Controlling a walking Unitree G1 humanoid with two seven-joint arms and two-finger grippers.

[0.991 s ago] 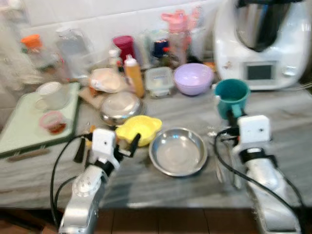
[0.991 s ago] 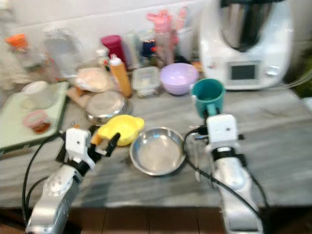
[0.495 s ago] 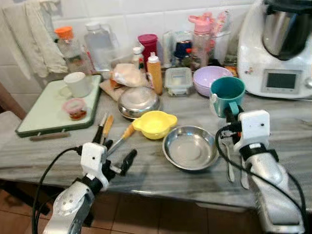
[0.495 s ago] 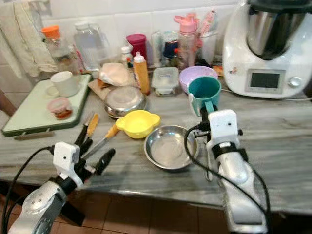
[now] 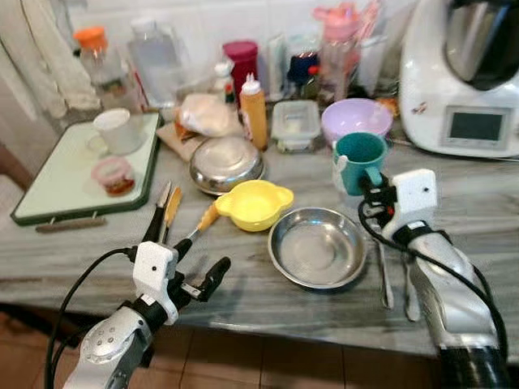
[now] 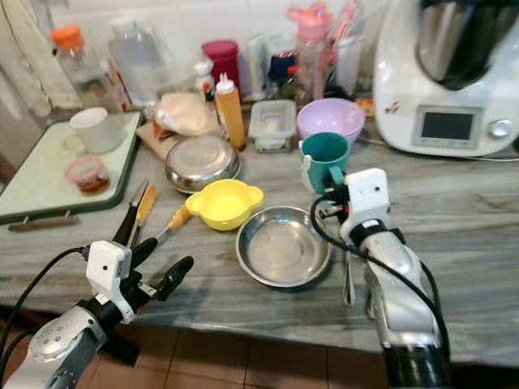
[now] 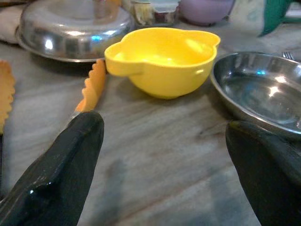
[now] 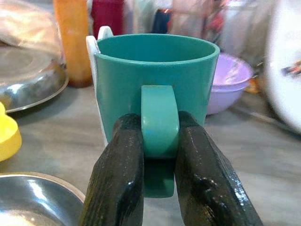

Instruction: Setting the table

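Note:
A teal mug (image 5: 359, 160) is held above the marble counter, and my right gripper (image 8: 160, 136) is shut on its handle (image 8: 159, 120). In front of the mug lies an empty steel bowl (image 5: 317, 247), with a yellow bowl (image 5: 253, 203) to its left. A fork and a spoon (image 5: 395, 275) lie on the counter under my right arm. My left gripper (image 5: 200, 271) hangs open near the counter's front edge, holding nothing; its fingers (image 7: 61, 165) frame the yellow bowl (image 7: 162, 59) in the left wrist view. Tongs and a black-handled knife (image 5: 168, 212) lie just beyond it.
A green tray (image 5: 49, 190) with a white cup (image 5: 113, 130) and a small container sits at the left. A domed steel lid (image 5: 226, 162), lilac bowl (image 5: 355, 120), bottles and jars crowd the back. A white kitchen machine (image 5: 466, 77) stands at the back right.
The camera has shifted slightly. My right gripper has carried the teal mug a little left and toward the steel bowl. The left gripper stays open near the counter edge.

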